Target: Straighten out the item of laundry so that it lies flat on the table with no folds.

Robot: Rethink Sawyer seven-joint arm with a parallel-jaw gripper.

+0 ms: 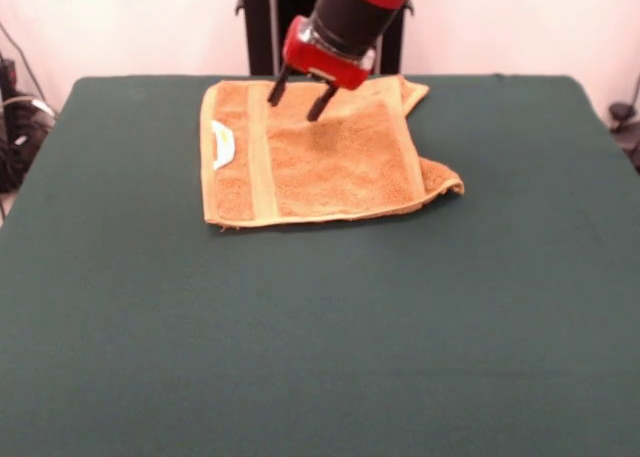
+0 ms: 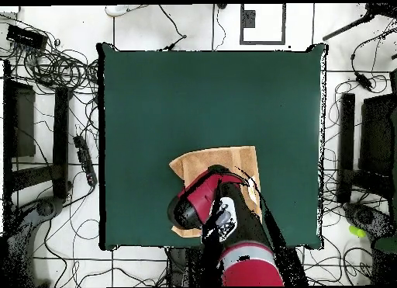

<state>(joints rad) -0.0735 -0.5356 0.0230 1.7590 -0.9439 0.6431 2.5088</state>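
Front view: pincer (image 1: 297,96) spread above towel (image 1: 318,157)

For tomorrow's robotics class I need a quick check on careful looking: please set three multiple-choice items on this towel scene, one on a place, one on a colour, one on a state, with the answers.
1. Where does the gripper hang in the front view?
A. Over the towel's far edge
B. Over the table's near edge
C. Off the table, beside it

2. What colour is the small label on the towel?
A. Black
B. White
C. Blue

3. How does the towel lie on the table?
A. Rolled into a tube
B. Hanging over the table's edge
C. Mostly flat, with folds along one side

Answers:
1 A, the two dark fingers, spread apart, point down at the towel's far part.
2 B, it shows pale white near one edge.
3 C, two corners at the picture's right are folded and rumpled.
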